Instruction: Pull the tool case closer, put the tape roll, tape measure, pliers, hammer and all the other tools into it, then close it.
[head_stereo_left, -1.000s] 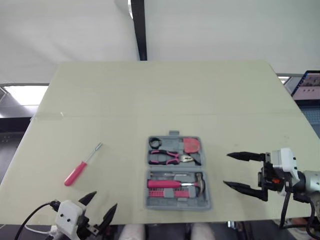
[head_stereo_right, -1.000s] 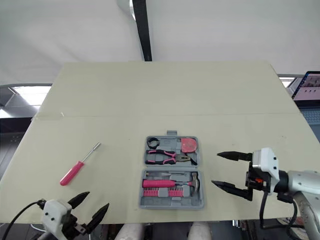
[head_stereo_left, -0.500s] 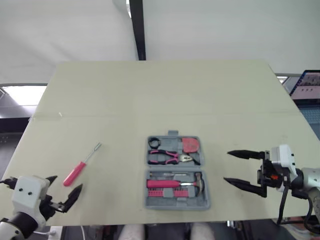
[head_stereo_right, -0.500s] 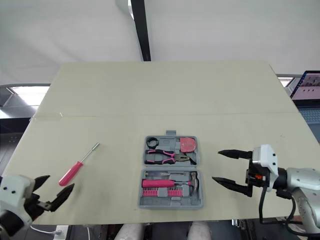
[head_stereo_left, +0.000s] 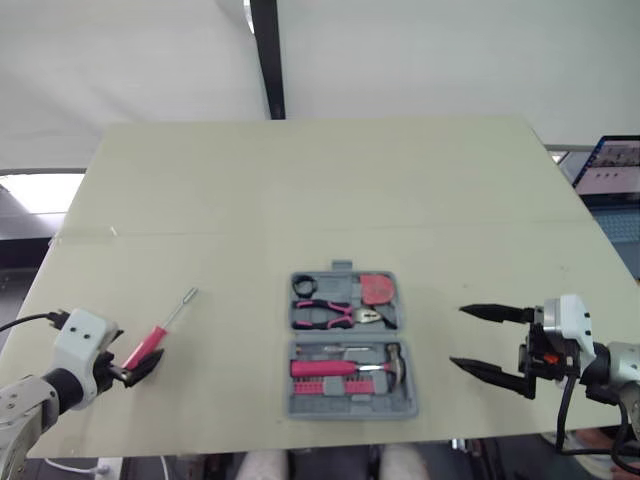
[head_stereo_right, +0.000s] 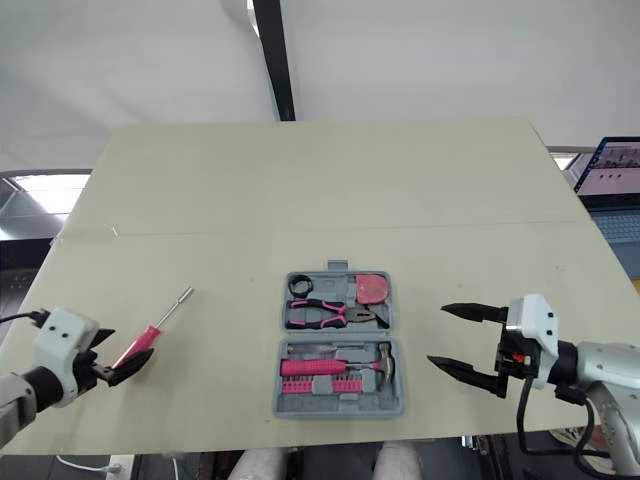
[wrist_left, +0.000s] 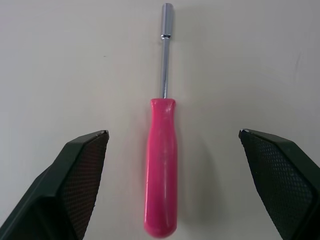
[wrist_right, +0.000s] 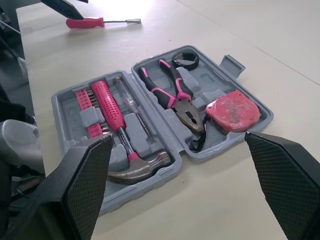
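Observation:
The grey tool case lies open near the table's front edge. Its far half holds a black tape roll, a pink tape measure and pliers. The near half holds a hammer and a pink bit holder. A pink-handled screwdriver lies on the table left of the case. My left gripper is open at the handle's near end. In the left wrist view the screwdriver lies between the spread fingers, untouched. My right gripper stands open, just right of the case.
A laptop sits beyond the table's right edge. A black post rises behind the far edge. The table stretches bare behind the case.
My left gripper has moved from near the front edge to the screwdriver's handle. The right gripper has stayed almost where it was, still open.

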